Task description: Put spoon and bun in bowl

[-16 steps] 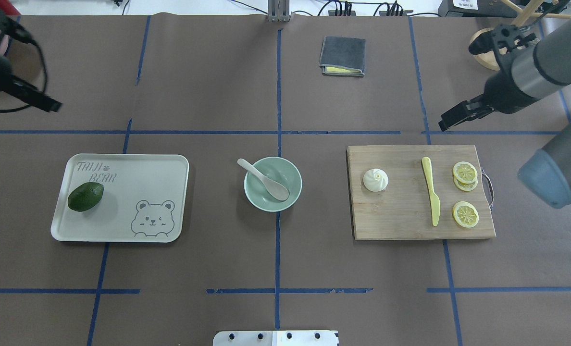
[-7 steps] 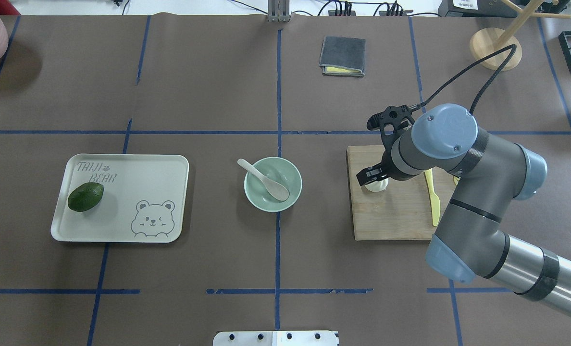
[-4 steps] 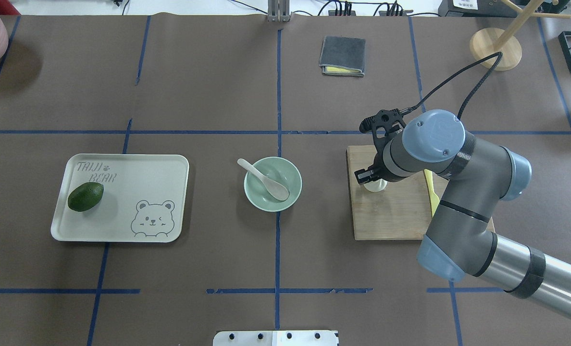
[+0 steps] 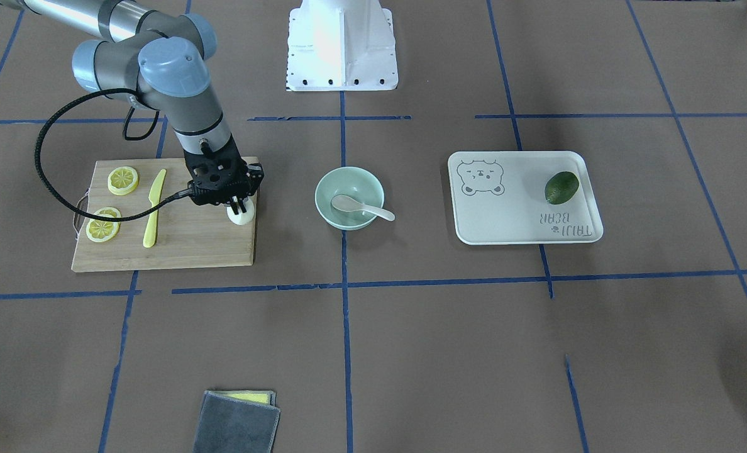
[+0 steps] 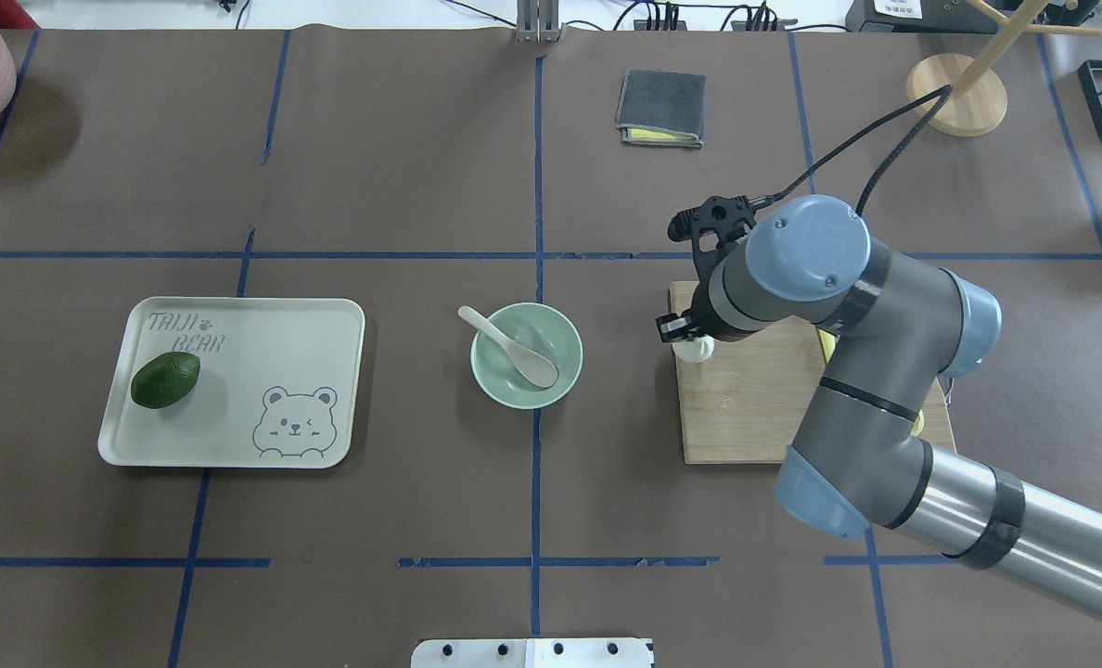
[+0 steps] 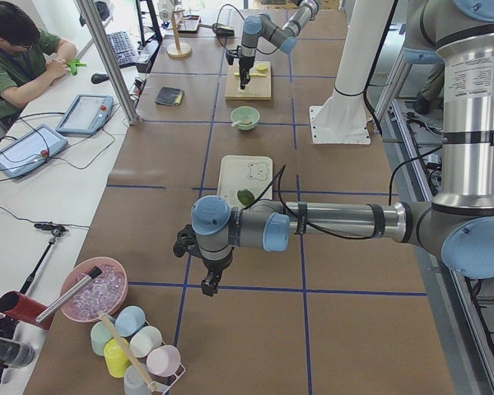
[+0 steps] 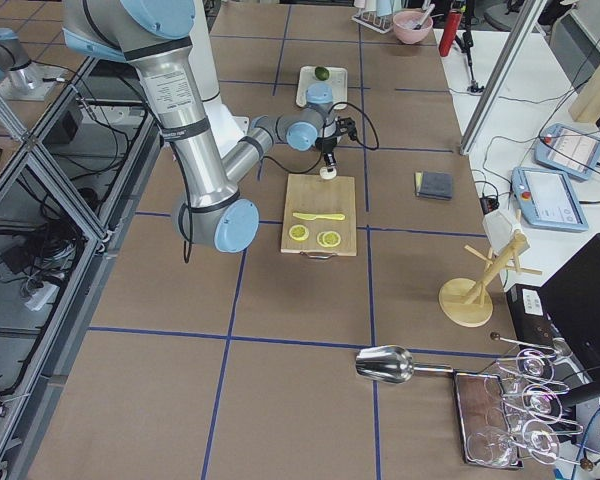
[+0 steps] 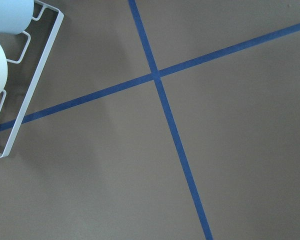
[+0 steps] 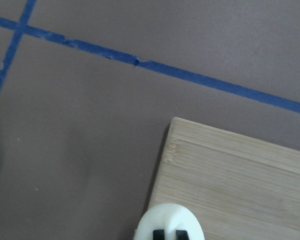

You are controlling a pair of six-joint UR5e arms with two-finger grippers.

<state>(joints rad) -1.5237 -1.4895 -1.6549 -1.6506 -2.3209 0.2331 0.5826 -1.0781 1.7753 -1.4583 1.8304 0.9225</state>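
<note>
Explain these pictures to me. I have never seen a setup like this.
Two robot arms work at a table. Views come from above, from across the table, from each end, and from a camera on each wrist. The right arm's fingers pinch a small round white steamed bun over the corner of a wooden cutting board, which also carries lemon slices and a yellow plastic knife. An off-white soup spoon lies in the pale mint-green bowl. A dark green oval fruit sits on a pale bear-print tray. The left arm hangs far off.

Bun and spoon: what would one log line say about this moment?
step: bun grasped | right gripper: shut on bun, at cutting board edge nearest bowl | spoon: in bowl | left gripper: open
</note>
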